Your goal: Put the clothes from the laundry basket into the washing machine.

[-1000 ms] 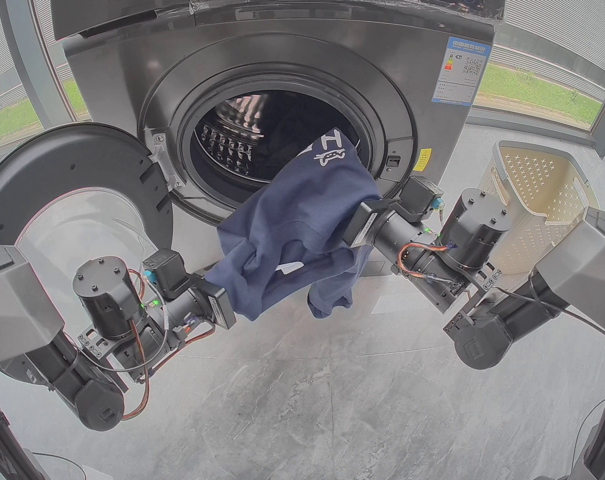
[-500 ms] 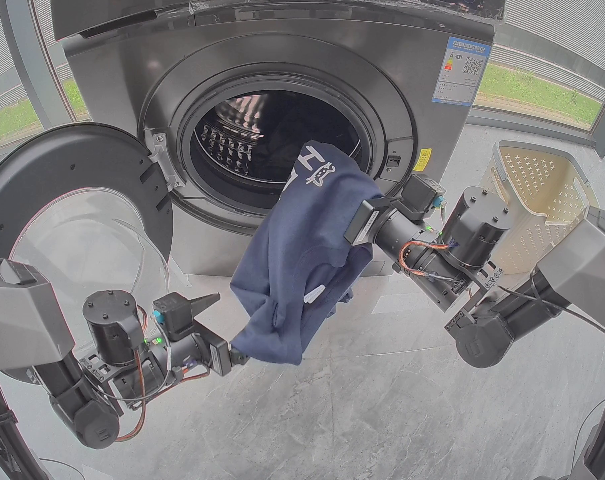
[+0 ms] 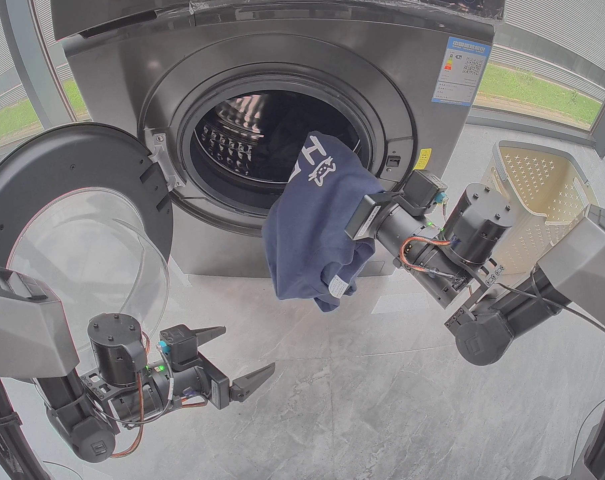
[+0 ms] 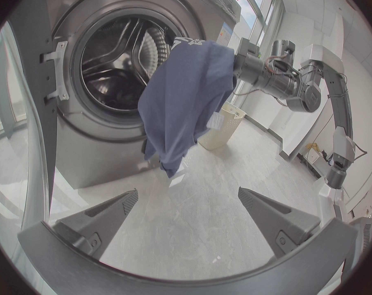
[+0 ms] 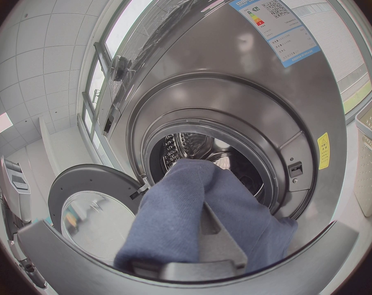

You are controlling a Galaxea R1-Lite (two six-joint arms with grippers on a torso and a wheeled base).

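Observation:
A navy blue garment (image 3: 312, 235) with white print hangs in front of the washing machine's open drum (image 3: 249, 138). My right gripper (image 3: 334, 191) is shut on the garment, whose cloth drapes over its fingers (image 5: 219, 238). The garment's top edge sits at the lower right of the drum mouth (image 5: 235, 164). My left gripper (image 3: 244, 351) is open and holds nothing, low over the floor to the left of the garment. In the left wrist view the garment (image 4: 186, 99) hangs well beyond the spread fingers (image 4: 116, 209). The cream laundry basket (image 3: 549, 188) stands on the right.
The washing machine's round door (image 3: 69, 168) is swung open to the left, just above my left arm. Grey tiled floor (image 3: 356, 395) lies open in front of the machine. The basket (image 4: 231, 121) stands beside the machine's right front corner.
My left gripper let go of the garment, opened, and dropped back down to the left. The garment now hangs from the right gripper alone, which edged up toward the drum.

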